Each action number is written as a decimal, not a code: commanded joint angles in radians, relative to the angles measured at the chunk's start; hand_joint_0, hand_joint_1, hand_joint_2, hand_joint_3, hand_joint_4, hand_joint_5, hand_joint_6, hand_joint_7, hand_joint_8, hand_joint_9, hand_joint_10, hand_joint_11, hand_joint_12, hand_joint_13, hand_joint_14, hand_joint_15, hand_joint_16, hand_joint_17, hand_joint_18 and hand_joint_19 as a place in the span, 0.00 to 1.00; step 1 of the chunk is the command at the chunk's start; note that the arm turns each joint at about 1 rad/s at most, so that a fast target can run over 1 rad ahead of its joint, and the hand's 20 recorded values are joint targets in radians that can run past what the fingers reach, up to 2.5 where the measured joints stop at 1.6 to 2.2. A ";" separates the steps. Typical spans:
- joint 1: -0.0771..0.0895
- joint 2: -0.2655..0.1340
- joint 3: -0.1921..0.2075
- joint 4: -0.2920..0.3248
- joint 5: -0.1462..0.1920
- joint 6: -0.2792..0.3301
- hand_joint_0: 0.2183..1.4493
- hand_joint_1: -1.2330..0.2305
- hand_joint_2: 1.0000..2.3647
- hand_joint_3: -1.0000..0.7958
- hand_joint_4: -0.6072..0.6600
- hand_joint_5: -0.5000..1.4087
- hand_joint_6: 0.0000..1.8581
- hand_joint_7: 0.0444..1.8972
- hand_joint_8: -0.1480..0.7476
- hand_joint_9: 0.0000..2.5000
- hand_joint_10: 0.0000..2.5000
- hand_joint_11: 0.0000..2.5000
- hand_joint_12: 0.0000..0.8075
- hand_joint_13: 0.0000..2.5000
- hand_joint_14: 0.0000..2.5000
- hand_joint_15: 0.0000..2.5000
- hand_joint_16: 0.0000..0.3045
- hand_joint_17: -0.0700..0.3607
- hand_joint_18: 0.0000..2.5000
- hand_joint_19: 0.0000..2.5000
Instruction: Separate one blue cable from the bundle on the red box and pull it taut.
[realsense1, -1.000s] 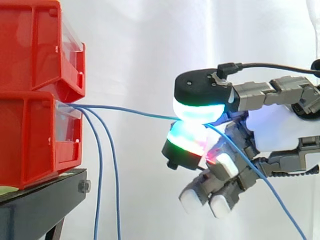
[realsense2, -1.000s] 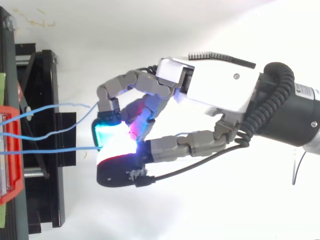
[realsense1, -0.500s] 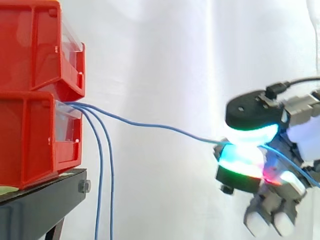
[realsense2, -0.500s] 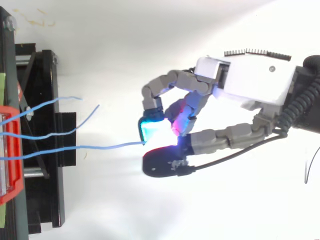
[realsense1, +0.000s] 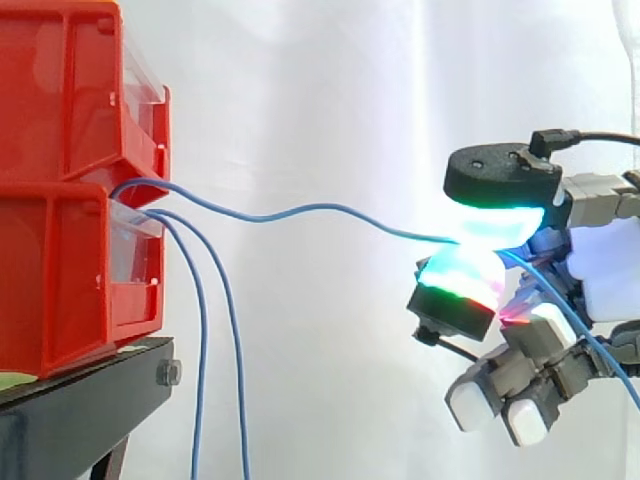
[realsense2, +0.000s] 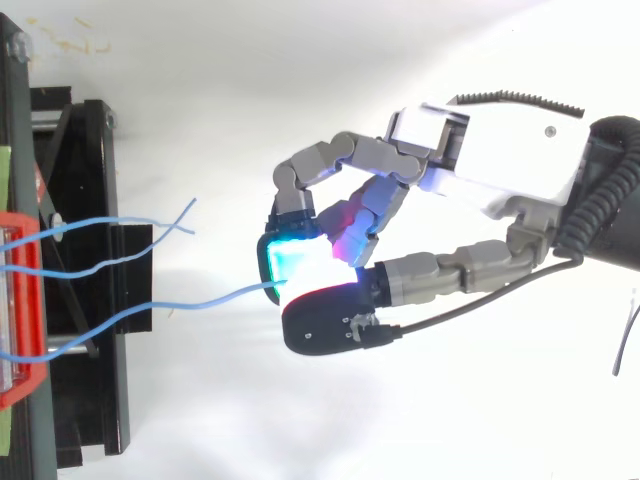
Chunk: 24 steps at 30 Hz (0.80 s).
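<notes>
Side view first: the hand (realsense1: 606, 266) sits at the right of the frame with its glowing pads (realsense1: 462, 272) clamped on one blue cable (realsense1: 300, 211). That cable leaves the lip of the lower box (realsense1: 60, 280) at left, rises in a small hump, then runs across mid-frame in a lazy wave. It looks slack, so I'd say the separating is done and the tightening isn't. Its tail drops away below the pads toward the lower right corner.

The two other cables (realsense1: 200, 350) hang straight down just right of the box front, well apart from the held one. From the top view they lie at the left of the frame above the held cable (realsense2: 200, 299), which arcs from the box edge to the hand (realsense2: 500, 160).

Now the hazards:
- **Slipping:** the pinch is on a thin, slick line. If the hand pulls away harder than the pads can hold, I expect the cable to slide through and the slack to remain.
- **Too much pull:** once the wave straightens, load arrives suddenly. That could yank the cable out of the box, or drag the box along the stand (realsense1: 80, 400).
- **Snagging:** all three cables leave the box close together, so a tightening line may catch its neighbours and lift them too.
</notes>
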 joint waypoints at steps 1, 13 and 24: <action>0.001 0.000 0.000 0.012 0.005 -0.011 0.35 0.24 0.07 0.68 0.32 0.22 0.49 0.78 0.59 0.52 0.01 0.28 0.56 0.36 0.00 0.17 0.18 0.45 0.36 0.17; 0.001 0.000 0.000 0.011 0.006 -0.014 0.34 0.24 0.11 0.66 0.31 0.22 0.49 0.77 0.58 0.52 0.01 0.29 0.52 0.36 0.00 0.16 0.17 0.43 0.35 0.14; 0.000 0.000 0.000 0.011 0.006 -0.014 0.34 0.24 0.10 0.67 0.32 0.22 0.49 0.77 0.58 0.52 0.01 0.29 0.54 0.37 0.01 0.17 0.17 0.44 0.35 0.14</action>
